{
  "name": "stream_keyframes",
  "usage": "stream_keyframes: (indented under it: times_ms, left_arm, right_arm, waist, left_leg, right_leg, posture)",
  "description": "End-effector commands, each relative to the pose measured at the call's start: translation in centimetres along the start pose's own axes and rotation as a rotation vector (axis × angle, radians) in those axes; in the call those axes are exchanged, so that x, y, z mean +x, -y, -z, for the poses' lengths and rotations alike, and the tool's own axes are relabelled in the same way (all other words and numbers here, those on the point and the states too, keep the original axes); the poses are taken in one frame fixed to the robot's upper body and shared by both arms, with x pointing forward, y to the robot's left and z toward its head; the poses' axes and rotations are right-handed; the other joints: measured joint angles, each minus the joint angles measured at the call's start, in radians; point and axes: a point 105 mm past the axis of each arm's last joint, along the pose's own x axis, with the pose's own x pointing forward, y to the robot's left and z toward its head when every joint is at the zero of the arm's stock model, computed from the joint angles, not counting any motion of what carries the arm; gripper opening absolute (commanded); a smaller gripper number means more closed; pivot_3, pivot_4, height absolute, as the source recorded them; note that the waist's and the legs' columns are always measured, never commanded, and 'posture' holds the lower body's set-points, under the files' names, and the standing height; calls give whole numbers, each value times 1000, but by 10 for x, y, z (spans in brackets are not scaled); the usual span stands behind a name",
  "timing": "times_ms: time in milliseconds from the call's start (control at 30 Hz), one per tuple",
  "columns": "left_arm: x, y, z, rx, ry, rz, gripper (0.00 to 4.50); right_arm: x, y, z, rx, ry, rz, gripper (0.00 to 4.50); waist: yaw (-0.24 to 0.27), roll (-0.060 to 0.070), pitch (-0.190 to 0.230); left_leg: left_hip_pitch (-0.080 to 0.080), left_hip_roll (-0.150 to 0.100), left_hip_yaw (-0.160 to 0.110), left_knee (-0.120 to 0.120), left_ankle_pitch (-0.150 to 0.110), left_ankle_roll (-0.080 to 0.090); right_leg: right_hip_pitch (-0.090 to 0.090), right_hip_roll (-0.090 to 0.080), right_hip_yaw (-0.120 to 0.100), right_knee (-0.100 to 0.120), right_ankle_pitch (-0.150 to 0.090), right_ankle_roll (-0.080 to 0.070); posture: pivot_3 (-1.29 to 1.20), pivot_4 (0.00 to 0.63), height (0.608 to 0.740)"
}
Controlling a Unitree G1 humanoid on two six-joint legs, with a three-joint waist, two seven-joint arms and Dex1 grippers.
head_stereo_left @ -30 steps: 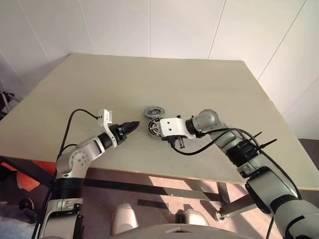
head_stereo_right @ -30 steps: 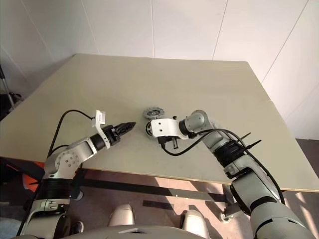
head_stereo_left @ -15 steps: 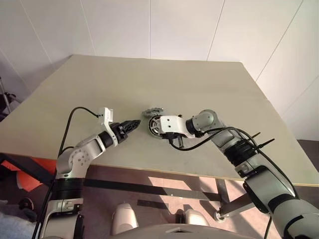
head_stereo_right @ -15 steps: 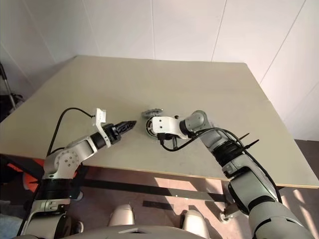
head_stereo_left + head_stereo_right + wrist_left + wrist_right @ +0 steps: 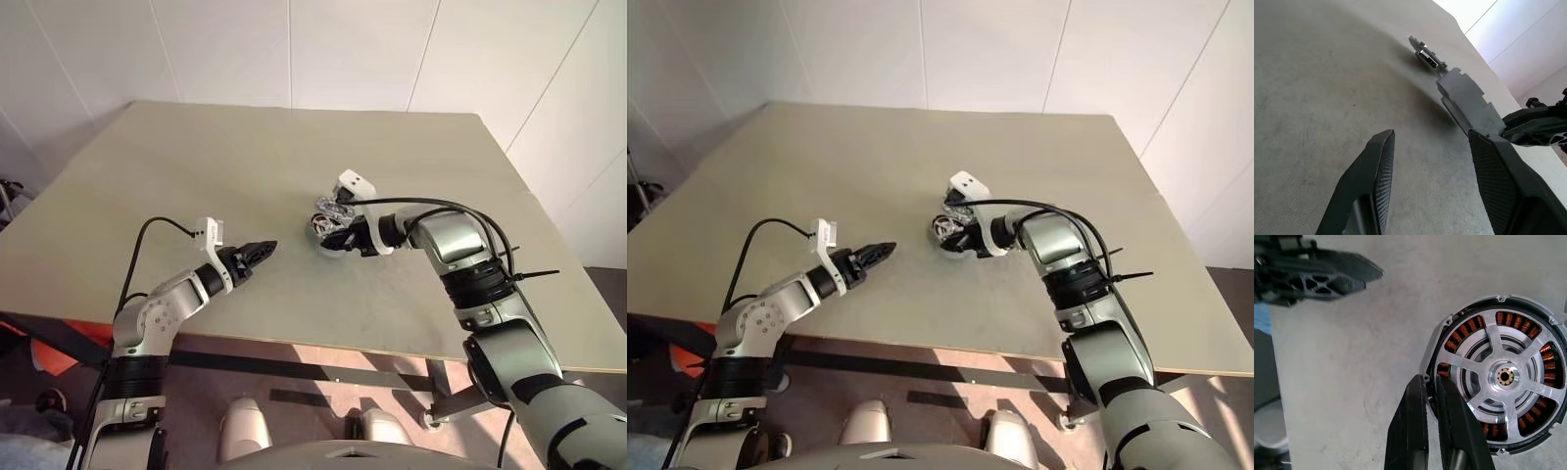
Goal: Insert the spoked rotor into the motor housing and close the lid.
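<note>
— Where is the rotor?
— Seated in the motor housing (image 5: pixel 1498 377), spoked rotor (image 5: pixel 1504 376) over copper windings, near the middle of the table (image 5: pixel 196 166). The right gripper (image 5: pixel 1431 382) pinches the housing's rim between nearly closed fingers.
— And the lid?
— Something grey sits just behind the housing; I can't tell.
— The left gripper (image 5: pixel 1430 142)?
— Fingers spread, holding nothing, hovering well apart.

Even, bright light covers the tabletop (image 5: pixel 411 147) in both eye views, with soft, faint shadows. Sunlit patches lie on the floor (image 5: pixel 323 357) beneath. Straight edges bow slightly toward the frame borders. In the left wrist view the far background glares white; near parts look soft.
</note>
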Motion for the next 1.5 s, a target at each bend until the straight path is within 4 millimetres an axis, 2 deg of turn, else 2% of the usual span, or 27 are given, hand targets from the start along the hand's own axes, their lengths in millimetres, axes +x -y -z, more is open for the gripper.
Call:
stream_keyframes:
  times_ms: [33,167,300,433,500,633,833,867,1033,1100,1200,1267,1300,1367,1433,1500]
  left_arm:
    - [-4,5,-14,33,49,17,2529]
    - [-7,4,-14,34,48,8,2529]
    - [-10,3,-15,37,50,1,2529]
    - [-10,2,-17,43,55,-3,2529]
    - [-9,3,-18,44,58,0,2529]
    - [-7,6,-18,51,55,6,2529]
    - [-10,4,-20,59,54,5,2529]
    - [-10,4,-20,60,53,6,2529]
    - [-8,4,-22,67,43,9,2529]
    - [-7,4,-22,69,39,11,2529]
    - [-6,4,-22,72,35,12,2529]
    - [-6,3,-23,74,34,13,2529]
    - [-6,3,-23,74,34,14,2529]
    - [-6,3,-23,75,31,15,2529]
    - [-4,4,-23,77,28,19,2529]
    - [-2,4,-23,77,26,22,2529]
  right_arm:
    - [-9,-18,-35,88,96,-24,4]
    - [-5,-29,-42,226,97,-50,4]
    - [3,-26,-48,388,94,-26,4]
    - [15,-24,-48,468,94,9,4]
    - [26,-23,-42,501,83,24,4]
    - [46,-21,-17,581,20,68,4]
    - [53,-25,-12,618,15,54,4]
    - [53,-25,-12,621,19,57,689]
    - [48,-30,-31,577,72,32,2204]
    - [43,-35,-41,554,100,-10,2204]
    - [28,-43,-59,428,189,-76,2204]
    - [12,-45,-67,193,262,-89,2204]
    - [6,-47,-65,55,269,-102,2204]
    - [-3,-47,-51,-237,227,-115,2204]
    - [-3,-22,-27,-519,99,-21,2204]
    - [0,-2,-11,-680,-3,25,2204]
  waist:
    - [1,0,0]
    - [5,1,0]
    - [5,2,1]
    - [5,2,1]
    - [5,2,1]
    - [5,2,1]
    - [10,2,1]
    - [10,2,1]
    - [7,3,1]
    - [7,3,1]
    - [6,3,1]
    - [12,2,1]
    - [20,2,1]
    - [34,2,1]
    - [35,1,1]
    - [32,1,1]
  left_leg:
    - [0,0,0,0,-1,-1]
    - [-1,0,0,0,-3,-3]
    - [0,0,0,1,-2,-5]
    - [3,0,0,0,0,-8]
    - [4,0,0,0,0,-8]
    - [4,0,0,0,1,-9]
    - [7,-1,0,0,0,-9]
    - [7,-1,0,0,1,-9]
    - [9,-1,0,0,1,-9]
    - [9,-1,0,0,1,-10]
    - [9,0,0,0,1,-10]
    - [8,-1,0,0,1,-9]
    - [8,-1,0,0,0,-9]
    - [9,-1,0,1,-1,-7]
    - [9,-1,0,2,-1,-6]
    - [10,0,0,2,-1,-6]
  right_leg:
    - [0,0,0,0,0,0]
    - [0,0,0,-2,-1,0]
    - [0,0,0,-1,-1,0]
    - [2,0,1,1,-1,2]
    - [2,0,2,2,-2,4]
    - [2,0,2,2,-1,2]
    - [5,-1,2,2,-1,2]
    - [6,-1,2,2,-2,3]
    - [6,-1,2,3,-5,8]
    - [6,-1,2,4,-5,8]
    - [5,0,2,4,-2,3]
    - [5,0,2,3,-2,3]
    - [6,-1,1,2,-2,3]
    - [10,-1,0,-1,-2,3]
    - [12,-2,0,-1,-2,3]
    - [12,-2,0,0,-2,3]
  posture:
    - [0,0,740]
    - [0,0,740]
    - [0,0,740]
    - [0,0,740]
    - [0,0,740]
    - [0,0,740]
    - [0,0,740]
    - [0,0,740]
    - [0,0,740]
    - [0,0,740]
    - [0,0,740]
    - [0,0,740]
    - [0,0,740]
    - [0,0,740]
    - [0,0,740]
    - [0,0,740]
